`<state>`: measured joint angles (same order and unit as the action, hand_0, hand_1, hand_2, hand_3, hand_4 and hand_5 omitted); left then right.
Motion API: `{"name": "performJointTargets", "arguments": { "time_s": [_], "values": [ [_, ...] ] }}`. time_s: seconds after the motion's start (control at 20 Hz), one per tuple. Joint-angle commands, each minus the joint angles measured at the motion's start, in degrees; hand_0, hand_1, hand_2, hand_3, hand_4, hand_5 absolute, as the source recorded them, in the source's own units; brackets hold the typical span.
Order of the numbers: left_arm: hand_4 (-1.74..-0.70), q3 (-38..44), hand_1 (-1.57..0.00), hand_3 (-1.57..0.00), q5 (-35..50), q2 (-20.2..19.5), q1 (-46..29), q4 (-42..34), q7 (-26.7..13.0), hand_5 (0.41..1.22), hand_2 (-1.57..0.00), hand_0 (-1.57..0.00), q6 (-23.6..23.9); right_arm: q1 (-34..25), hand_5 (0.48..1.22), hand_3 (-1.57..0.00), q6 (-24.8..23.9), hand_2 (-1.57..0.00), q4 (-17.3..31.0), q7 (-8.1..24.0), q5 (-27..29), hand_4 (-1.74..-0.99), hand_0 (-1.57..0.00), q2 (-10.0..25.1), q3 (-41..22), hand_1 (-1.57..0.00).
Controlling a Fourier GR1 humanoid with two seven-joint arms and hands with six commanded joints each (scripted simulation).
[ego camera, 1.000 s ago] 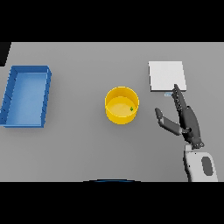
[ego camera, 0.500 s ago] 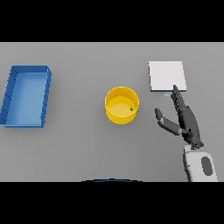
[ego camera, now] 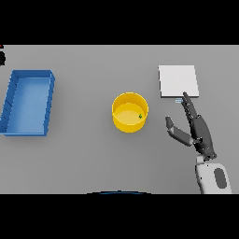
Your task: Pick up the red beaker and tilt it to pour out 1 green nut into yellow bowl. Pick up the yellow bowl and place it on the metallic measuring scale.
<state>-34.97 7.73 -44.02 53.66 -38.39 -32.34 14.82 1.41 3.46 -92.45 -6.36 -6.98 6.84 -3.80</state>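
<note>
The yellow bowl (ego camera: 130, 112) stands upright in the middle of the table with one small green nut (ego camera: 140, 116) inside near its right wall. The metallic measuring scale (ego camera: 178, 80) is a pale square plate at the back right. My right hand (ego camera: 198, 132) is open to the right of the bowl, fingers straight and pointing toward the scale's front edge, thumb spread toward the bowl, touching neither. The red beaker shows only as a sliver at the far left edge (ego camera: 1, 46). My left hand is mostly out of view.
A blue rectangular tray (ego camera: 10, 103) lies at the left side of the table, well away from the bowl.
My right hand has drifted slightly to the front and to the left, closer to the bowl. The bowl, scale and tray have not moved.
</note>
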Motion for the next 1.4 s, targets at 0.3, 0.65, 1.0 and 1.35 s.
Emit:
{"name": "performJointTargets", "arguments": {
  "time_s": [0.3, 0.65, 1.0, 1.35],
  "values": [
    [-1.68, -4.6, -1.57, -1.37, 6.8, -4.3, -7.1, -11.9, -2.5, 1.106, -1.57, -1.57, 7.8, 0.1, 0.727, 0.0, 0.0, 0.0, 0.7, 0.0, -0.3, -1.336, 0.0, 0.1, -0.1, 0.0],
    [-1.05, -7.2, -1.29, -0.71, 14.2, -8.5, -12.3, -23.7, -1.8, 0.757, -1.16, -1.44, 6.5, -0.6, 0.731, 0.0, -0.6, 0.0, 0.6, 0.4, -1.2, -1.32, 0.0, 0.3, -0.3, 0.0],
    [-0.79, -8.9, -0.27, -0.15, 15.7, -10.7, -11.4, -26.9, -2.6, 0.659, -0.24, -0.32, -0.1, 0.0, 0.724, 0.0, -0.6, 0.0, 0.3, 0.2, -1.1, -1.315, 0.0, 0.0, -0.5, 0.0],
    [-0.73, -10.8, -0.06, -0.03, 13.5, -10.2, -10.9, -25.9, -2.0, 0.658, -0.05, -0.07, 0.8, -1.0, 0.713, 0.0, -1.4, 0.0, 0.5, 2.1, -1.9, -1.279, 0.0, -0.6, -0.9, 0.0]
  ]
}}
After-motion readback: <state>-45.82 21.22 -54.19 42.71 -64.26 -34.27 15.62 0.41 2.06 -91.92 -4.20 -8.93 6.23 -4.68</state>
